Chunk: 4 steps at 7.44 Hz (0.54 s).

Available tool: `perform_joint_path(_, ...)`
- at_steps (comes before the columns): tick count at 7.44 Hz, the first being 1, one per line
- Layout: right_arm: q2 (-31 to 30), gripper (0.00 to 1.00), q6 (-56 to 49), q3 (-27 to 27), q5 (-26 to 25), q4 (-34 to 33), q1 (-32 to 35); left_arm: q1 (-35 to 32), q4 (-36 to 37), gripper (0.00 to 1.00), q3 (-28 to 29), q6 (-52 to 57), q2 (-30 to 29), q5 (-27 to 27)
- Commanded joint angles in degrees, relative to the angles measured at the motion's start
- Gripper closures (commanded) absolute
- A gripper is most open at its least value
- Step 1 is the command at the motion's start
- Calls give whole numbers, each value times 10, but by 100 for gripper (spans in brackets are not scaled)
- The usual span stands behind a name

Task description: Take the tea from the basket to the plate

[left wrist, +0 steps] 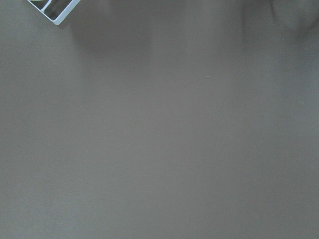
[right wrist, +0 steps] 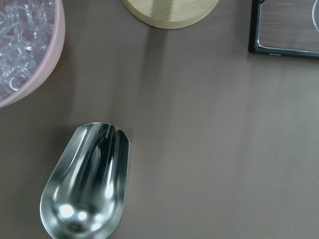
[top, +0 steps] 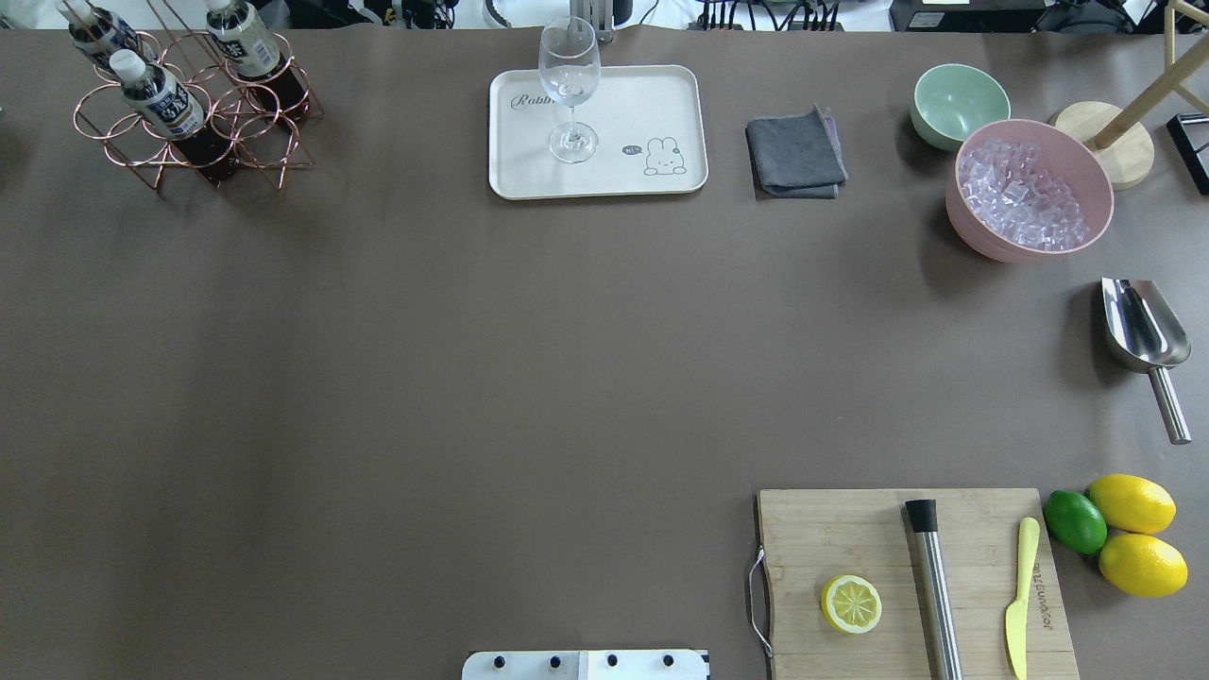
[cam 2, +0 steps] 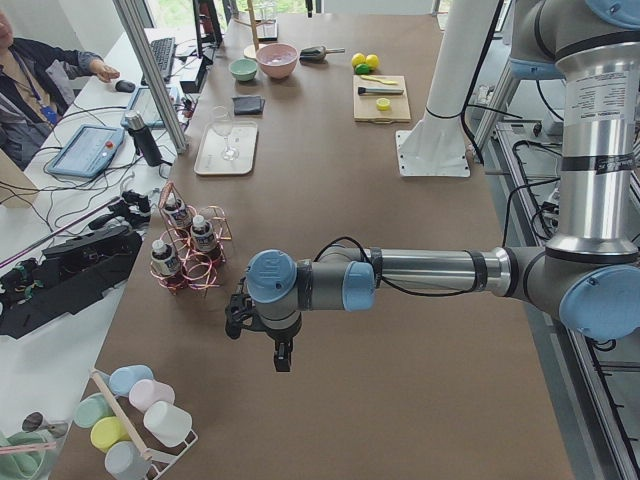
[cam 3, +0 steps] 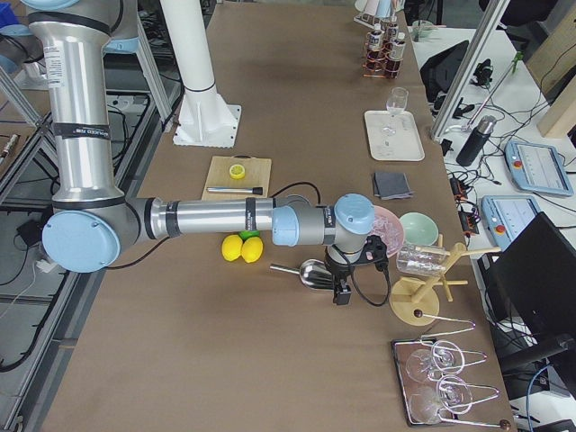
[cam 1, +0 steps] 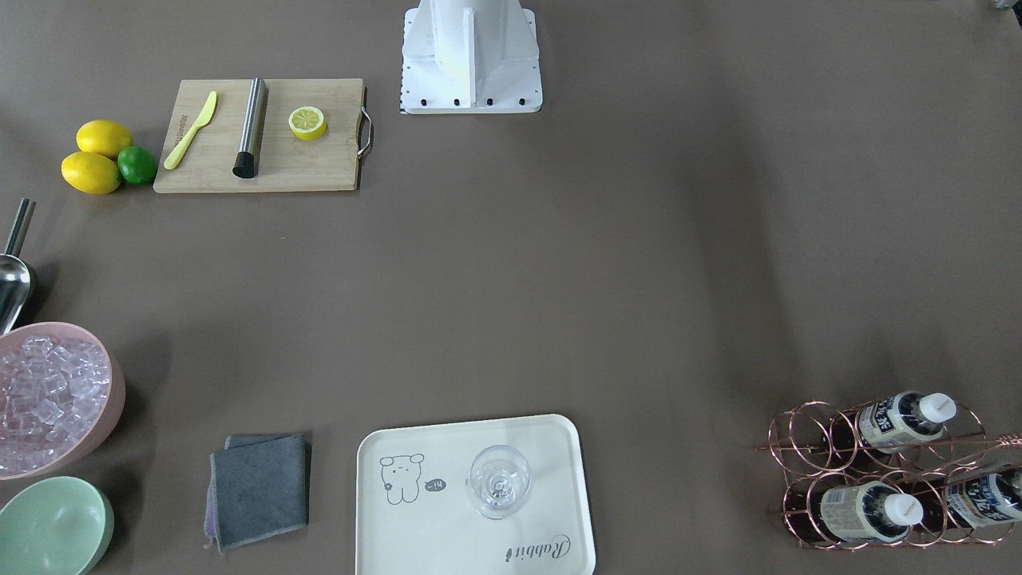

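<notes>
Three tea bottles (cam 1: 902, 419) (cam 1: 866, 511) (cam 1: 986, 495) lie in the rose-gold wire basket (cam 1: 806, 447) at the table's far left corner in the overhead view (top: 189, 151). The cream plate (cam 1: 447, 519) with the bear drawing holds an upright empty wine glass (cam 1: 499, 481). My left gripper (cam 2: 270, 345) hangs above bare table beside the basket (cam 2: 190, 265), seen only in the exterior left view; I cannot tell if it is open. My right gripper (cam 3: 342, 292) hangs over the metal scoop (cam 3: 310, 273), seen only in the exterior right view; open or shut cannot be told.
A grey cloth (top: 795, 156), a pale green bowl (top: 959, 104) and a pink bowl of ice (top: 1028, 189) stand right of the plate. A scoop (top: 1143, 331), lemons and a lime (top: 1129, 529), and a cutting board (top: 911, 581) with a lemon half, steel rod and yellow knife lie near right.
</notes>
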Motion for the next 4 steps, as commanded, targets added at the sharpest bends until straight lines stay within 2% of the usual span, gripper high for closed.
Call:
perform_joint_path(1,1,0,0,1,0,0,1,0,-1,2,2,1,-3,-1)
perform_joint_path(4,-1,0,0,3,0,0,1,0,-2,2,0,0,-2,-1)
